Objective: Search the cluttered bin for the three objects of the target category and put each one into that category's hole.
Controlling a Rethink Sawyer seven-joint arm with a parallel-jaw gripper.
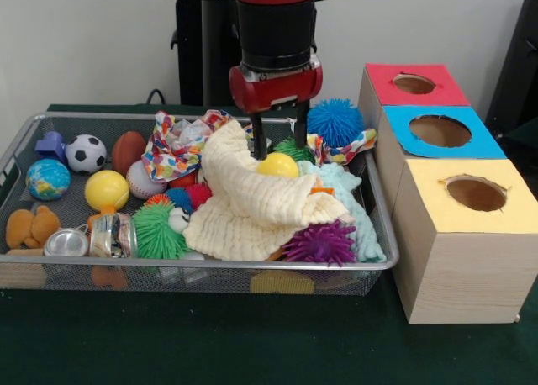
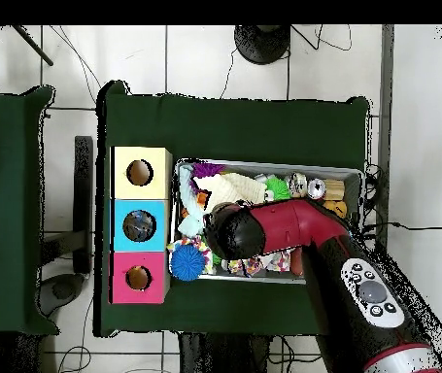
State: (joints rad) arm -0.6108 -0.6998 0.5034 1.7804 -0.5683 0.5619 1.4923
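The wire mesh bin [image 1: 210, 266] is full of toys. My gripper [image 1: 278, 146] hangs over its middle back, open, its fingertips on either side of the top of a small yellow ball [image 1: 277, 165] that lies behind the cream cloth [image 1: 252, 204]. One tan-brown plush animal [image 1: 30, 227] lies in the bin's front left corner, far from the gripper. No other plush shows. The red-topped box's hole [image 1: 414, 83] is at the back right, empty. In the overhead view the arm [image 2: 283, 225] covers the gripper and much of the bin [image 2: 263, 163]; the red box [image 2: 138, 278] shows.
The blue-topped box [image 1: 440, 131] and yellow-topped box [image 1: 476, 192] stand in front of the red one. The bin holds spiky balls, purple [image 1: 320, 243], green [image 1: 156, 230] and blue [image 1: 334, 121], a soccer ball [image 1: 86, 153], a globe ball [image 1: 47, 179], a larger yellow ball [image 1: 107, 189] and a patterned cloth [image 1: 172, 150].
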